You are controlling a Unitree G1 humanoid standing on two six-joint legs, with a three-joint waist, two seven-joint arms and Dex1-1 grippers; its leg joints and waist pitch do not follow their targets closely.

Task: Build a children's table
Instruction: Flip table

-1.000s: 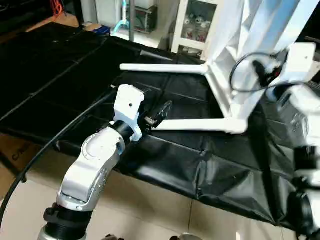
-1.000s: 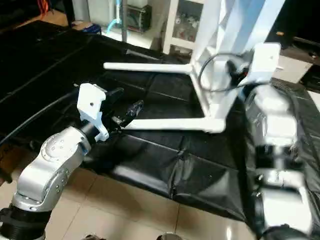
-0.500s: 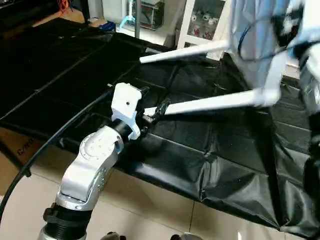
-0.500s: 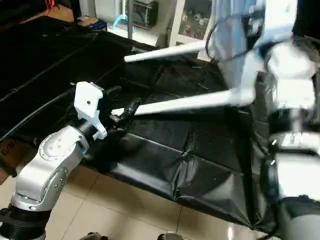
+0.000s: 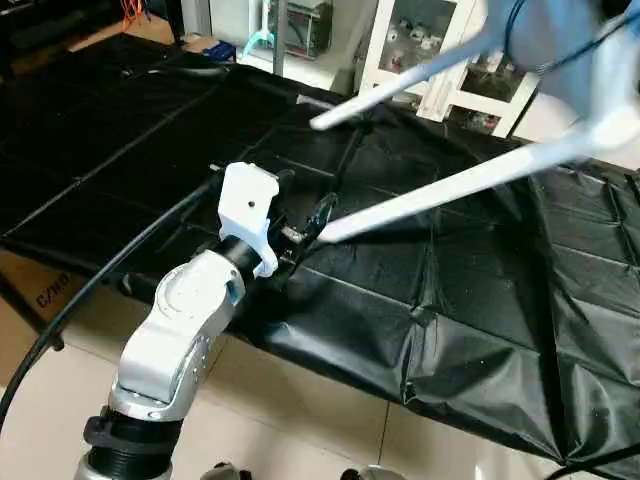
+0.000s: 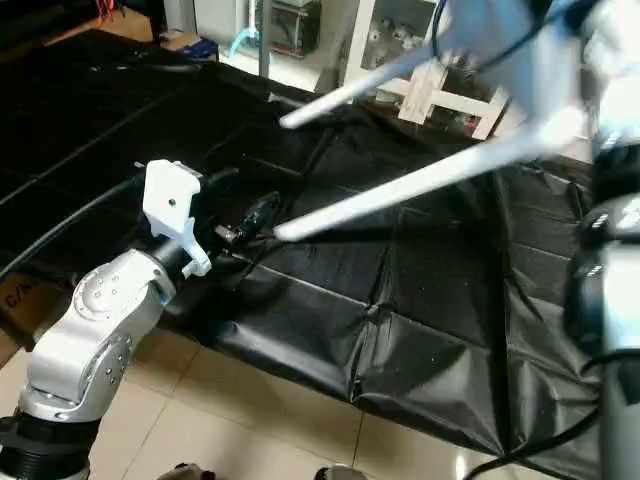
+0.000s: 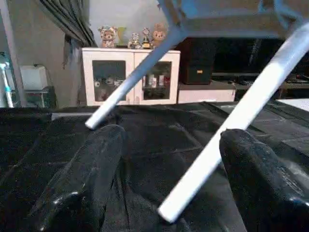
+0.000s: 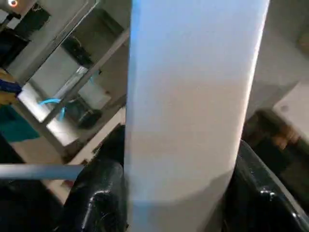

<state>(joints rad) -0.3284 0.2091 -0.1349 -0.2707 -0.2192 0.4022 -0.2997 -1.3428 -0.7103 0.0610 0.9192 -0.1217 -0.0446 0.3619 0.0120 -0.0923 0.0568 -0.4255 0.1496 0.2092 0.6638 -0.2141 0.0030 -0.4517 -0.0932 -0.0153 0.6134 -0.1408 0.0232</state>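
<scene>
So your right gripper (image 8: pixel 178 193) has the children's table (image 5: pixel 560 40) up in the air on the right side of the head view. In the right wrist camera the two black fingers (image 8: pixel 99 195) sit on either side of a broad white piece of it, pinching it, so that's a proper grip, not a loose hover.

Two legs are screwed in and slant down toward the left. The near leg (image 5: pixel 450 190) runs from the tabletop down to a free end just above the black sheet (image 5: pixel 450 330), right in front of your left gripper (image 5: pixel 305 225). In the left wrist camera that leg tip (image 7: pixel 171 212) hangs between the two black fingers (image 7: pixel 82 183), closer to one than the other, and I can't see it touching either. Those fingers are spread well apart, nothing held.

The far leg (image 5: pixel 400 85) sticks out higher up and further back, its end also in the air over the sheet.

Your left forearm (image 5: pixel 185 320) comes in from the lower left with the white wrist block (image 5: pixel 248 205) on top, and a black cable (image 5: pixel 90 290) trails off it toward the lower left corner. A white cabinet (image 7: pixel 130 75) with glass doors stands behind the covered surface, with some little figures (image 7: pixel 133 36) on top
</scene>
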